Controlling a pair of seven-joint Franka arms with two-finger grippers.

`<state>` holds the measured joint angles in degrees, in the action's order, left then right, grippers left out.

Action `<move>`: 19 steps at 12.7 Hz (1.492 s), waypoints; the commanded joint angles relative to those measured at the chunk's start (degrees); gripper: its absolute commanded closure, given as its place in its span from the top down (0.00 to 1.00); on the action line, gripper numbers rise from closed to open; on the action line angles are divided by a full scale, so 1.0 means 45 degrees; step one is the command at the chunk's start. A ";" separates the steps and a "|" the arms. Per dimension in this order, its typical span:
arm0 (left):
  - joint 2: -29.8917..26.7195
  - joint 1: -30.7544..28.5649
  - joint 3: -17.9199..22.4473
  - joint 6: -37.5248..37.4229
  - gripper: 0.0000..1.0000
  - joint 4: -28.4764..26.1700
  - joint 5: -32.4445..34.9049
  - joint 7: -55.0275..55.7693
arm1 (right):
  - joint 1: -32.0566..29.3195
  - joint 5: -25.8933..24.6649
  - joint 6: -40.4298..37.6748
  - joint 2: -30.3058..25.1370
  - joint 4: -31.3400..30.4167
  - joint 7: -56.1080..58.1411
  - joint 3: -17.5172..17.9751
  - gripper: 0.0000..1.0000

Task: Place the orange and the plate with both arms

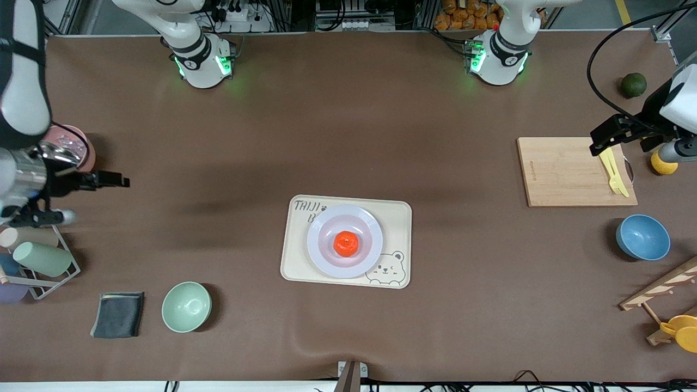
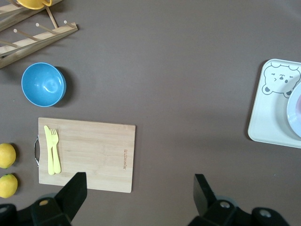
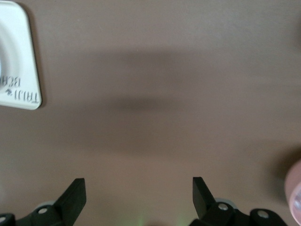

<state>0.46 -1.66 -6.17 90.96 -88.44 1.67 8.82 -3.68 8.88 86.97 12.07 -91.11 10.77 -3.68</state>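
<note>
Brown desk (image 1: pixel 348 125): I see the glossy red-orange orange (image 1: pixel 346 243) on the round lavender-white plate (image 1: pixel 368 256), on the cream bear tray (image 1: pixel 396 218). Left gripper (image 1: pixel 614 142) over the bamboo board (image 1: pixel 561 174) and right gripper (image 1: pixel 111 179) over bare desk, fingers apart, empty.

From my station I saw the orange (image 1: pixel 346 243) sitting in the middle of the plate (image 1: pixel 344 241), and the plate resting on the cream tray (image 1: pixel 346 241) at the centre of the tabletop (image 1: pixel 348 136). Taking the tray as my landmark, the mint bowl (image 1: pixel 186 306) lay nearer the camera toward the right arm's end, the blue bowl (image 1: pixel 643 237) toward the left arm's end. The left gripper (image 1: pixel 610 136) hung open over the cutting board (image 1: pixel 576 171); the right gripper (image 1: pixel 109 179) waited open above bare tabletop.
</note>
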 commanded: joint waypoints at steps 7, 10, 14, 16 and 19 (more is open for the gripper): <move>-0.0610 -0.0021 -0.0014 -0.0661 1.00 -0.0268 -0.0312 -0.0164 | -0.0666 -0.0469 -0.0676 -0.3132 -0.0690 -0.0012 0.0623 1.00; -0.0767 -0.0021 -0.0034 -0.0642 1.00 -0.0464 -0.0312 -0.0164 | -0.0101 -0.1346 0.0264 -0.2877 -0.0710 -0.0515 0.0662 1.00; -0.0650 -0.0021 -0.0034 -0.0622 1.00 -0.0328 -0.0312 -0.0202 | 0.0252 -0.1270 0.0010 -0.2896 -0.0593 -0.1027 0.0584 1.00; -0.0592 -0.0041 -0.0015 -0.0622 1.00 -0.0173 -0.0312 -0.0474 | 0.0252 -0.1366 0.0146 -0.2896 -0.0573 -0.0950 0.0661 1.00; -0.0435 0.0018 -0.0034 -0.0622 1.00 0.0063 -0.0292 -0.0476 | 0.0272 -0.1914 0.0420 -0.2896 -0.0515 -0.0832 0.0701 1.00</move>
<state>-1.35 -1.55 -6.36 88.53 -88.82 1.66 8.10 -2.94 2.37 88.52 -0.47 -93.68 7.34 -0.70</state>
